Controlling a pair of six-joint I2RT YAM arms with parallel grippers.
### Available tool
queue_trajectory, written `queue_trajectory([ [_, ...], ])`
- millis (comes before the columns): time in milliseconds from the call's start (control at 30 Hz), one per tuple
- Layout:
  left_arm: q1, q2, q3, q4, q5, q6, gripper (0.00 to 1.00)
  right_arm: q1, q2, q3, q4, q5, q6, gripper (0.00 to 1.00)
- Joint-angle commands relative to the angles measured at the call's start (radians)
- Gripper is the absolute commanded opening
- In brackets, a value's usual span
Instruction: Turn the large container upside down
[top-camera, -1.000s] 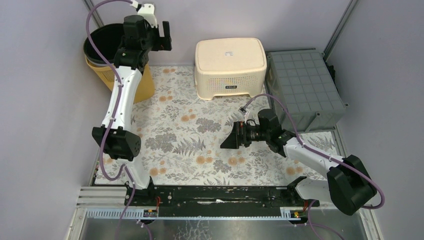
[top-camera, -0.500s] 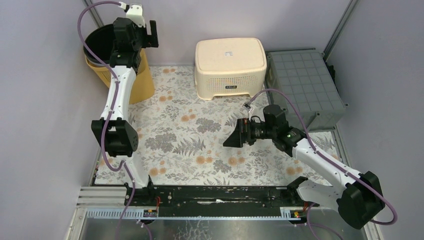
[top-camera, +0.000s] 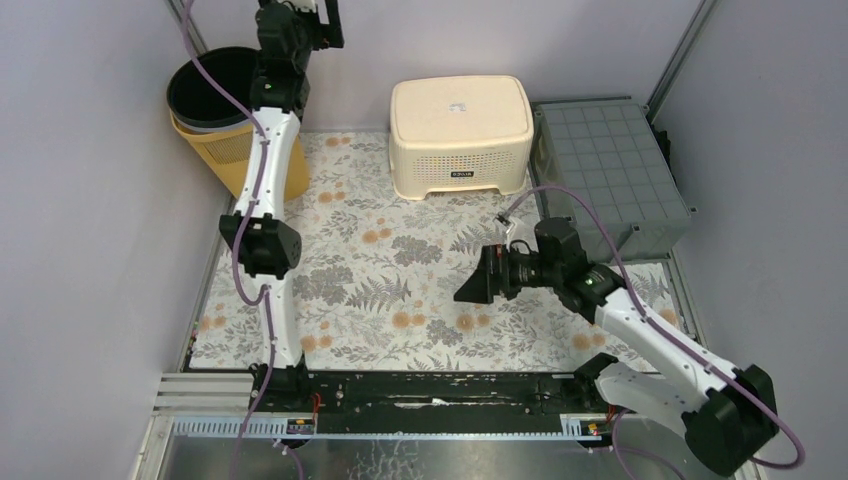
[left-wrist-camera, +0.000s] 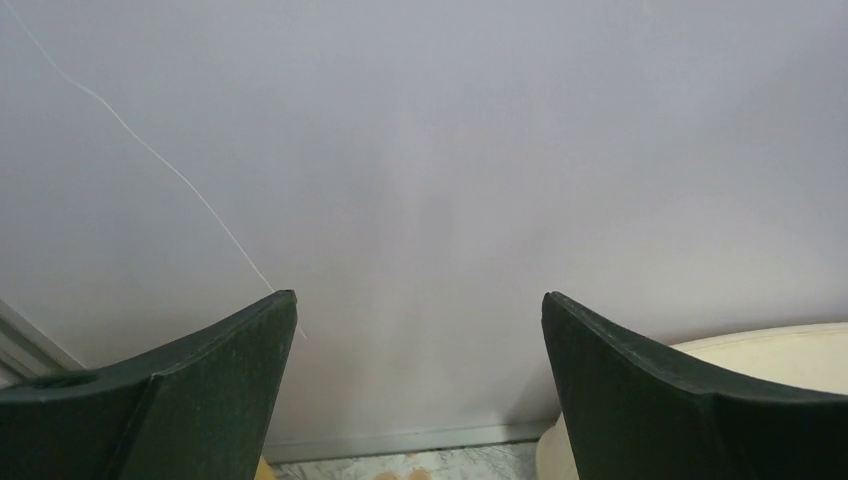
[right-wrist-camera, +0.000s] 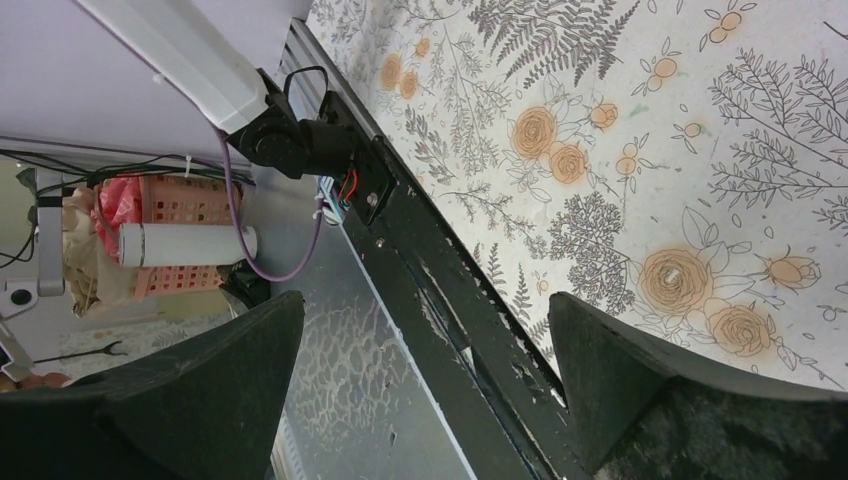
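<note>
1. Comparing with a second ago: the left gripper (top-camera: 305, 20) has swung off the rim of the yellow bin (top-camera: 228, 152) and climbed toward the back wall (left-wrist-camera: 420, 150). Its wrist view now shows only wall between the fingers, with a sliver of the cream tub (top-camera: 460, 125) at lower right. Jaws spread wide, nothing in them.
2. The right gripper (top-camera: 468, 290) has stayed almost in place over the floral mat (top-camera: 400, 290), rising a little. Jaws likewise fully released and empty. Its wrist view looks across the mat to the near rail.
3. The large container (top-camera: 610, 170) I take to be the grey crate at far right. It sits against the right wall, just beside the cream tub. Its ribbed grid underside faces up, and it has not shifted over the last second.
4. Judgement: it already looks inverted. Both arms are well apart from it and hold nothing, which fits a finished task with the arms clearing away.
5. Caveat: the yellow bin, with its black liner (top-camera: 205, 85), stands mouth-up in the far left corner. If that one is meant, the flip is not yet done, and the left gripper has just moved off it.
</note>
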Motion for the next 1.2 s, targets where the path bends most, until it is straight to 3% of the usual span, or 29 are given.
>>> queue_trajectory([
  [0, -0.008, 0.024, 0.026, 0.047, -0.155, -0.083, 1.00, 0.008, -0.096, -0.029, -0.036, 0.010, -0.003, 0.99],
  [167, -0.011, -0.072, -0.117, 0.043, -0.334, -0.110, 1.00, 0.008, -0.159, -0.099, -0.028, -0.013, -0.011, 0.99],
  [333, -0.010, -0.277, -0.387, 0.061, -0.471, -0.204, 1.00, 0.008, -0.134, -0.118, -0.011, -0.033, -0.038, 0.99],
  [467, 0.012, -0.278, -0.391, -0.060, -0.585, -0.300, 1.00, 0.008, -0.095, -0.096, -0.004, -0.074, -0.055, 0.99],
  [667, 0.038, -0.185, -0.198, -0.203, -0.533, -0.330, 0.99, 0.008, -0.107, -0.117, -0.016, -0.088, -0.075, 0.99],
  [767, 0.048, -0.155, -0.111, -0.319, -0.489, -0.334, 0.90, 0.008, -0.136, -0.151, 0.014, -0.085, -0.059, 1.00],
  [1167, 0.048, -0.248, -0.223, -0.437, -0.397, -0.377, 0.88, 0.008, -0.167, -0.207, 0.030, -0.122, -0.075, 0.99],
])
